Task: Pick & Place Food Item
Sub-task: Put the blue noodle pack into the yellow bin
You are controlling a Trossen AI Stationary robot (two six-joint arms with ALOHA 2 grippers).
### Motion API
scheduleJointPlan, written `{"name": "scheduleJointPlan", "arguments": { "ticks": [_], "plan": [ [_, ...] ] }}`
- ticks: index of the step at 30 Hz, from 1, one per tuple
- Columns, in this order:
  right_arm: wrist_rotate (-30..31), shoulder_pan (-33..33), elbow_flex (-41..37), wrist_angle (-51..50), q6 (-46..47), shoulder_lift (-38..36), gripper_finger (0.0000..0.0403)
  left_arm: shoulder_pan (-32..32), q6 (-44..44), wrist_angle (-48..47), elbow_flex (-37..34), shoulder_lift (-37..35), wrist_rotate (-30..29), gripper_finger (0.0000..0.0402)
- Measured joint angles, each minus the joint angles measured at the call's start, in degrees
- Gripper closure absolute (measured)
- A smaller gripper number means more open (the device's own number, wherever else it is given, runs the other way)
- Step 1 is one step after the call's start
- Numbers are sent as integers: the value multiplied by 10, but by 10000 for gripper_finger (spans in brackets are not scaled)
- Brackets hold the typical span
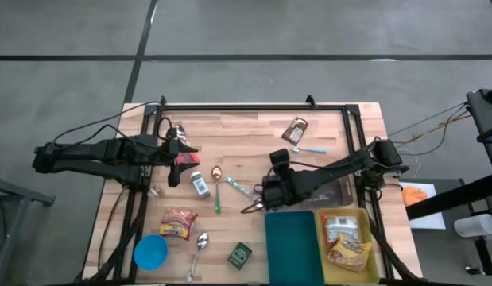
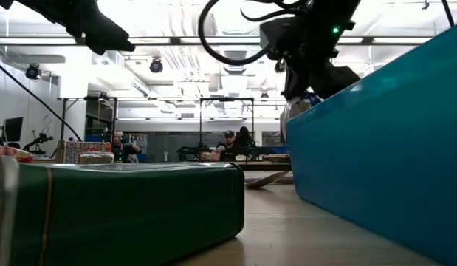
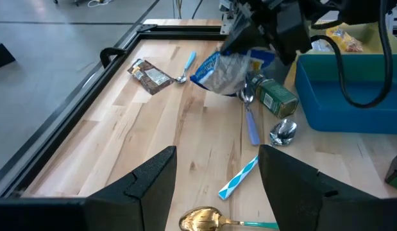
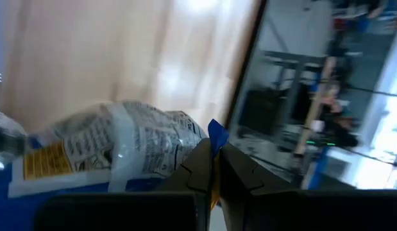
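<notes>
Snack bag [image 4: 115, 154], blue and silver with printed text, hangs pinched by one corner between the closed fingers of the right gripper [image 4: 213, 168], which fills the lower centre of the right wrist picture. In the left wrist view the same bag [image 3: 224, 69] dangles at upper centre, clear of the wood. The carry step looks in hand. Next, I judge, the bag must travel over the teal bin [image 1: 292, 246] or the yellow bin [image 1: 371, 230] at lower right of the overhead picture. The left gripper [image 3: 217, 186] waits half open at table's left, holding nothing.
</notes>
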Motion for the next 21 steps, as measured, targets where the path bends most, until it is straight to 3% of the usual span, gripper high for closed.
{"name": "scheduleJointPlan", "arguments": {
  "ticks": [11,21],
  "plan": [
    [25,39,0,-13,13,-81,390,0,0,-3,0,0,0,180],
    [21,131,0,-35,43,-199,390,0,0,-4,0,0,0,180]
  ]
}}
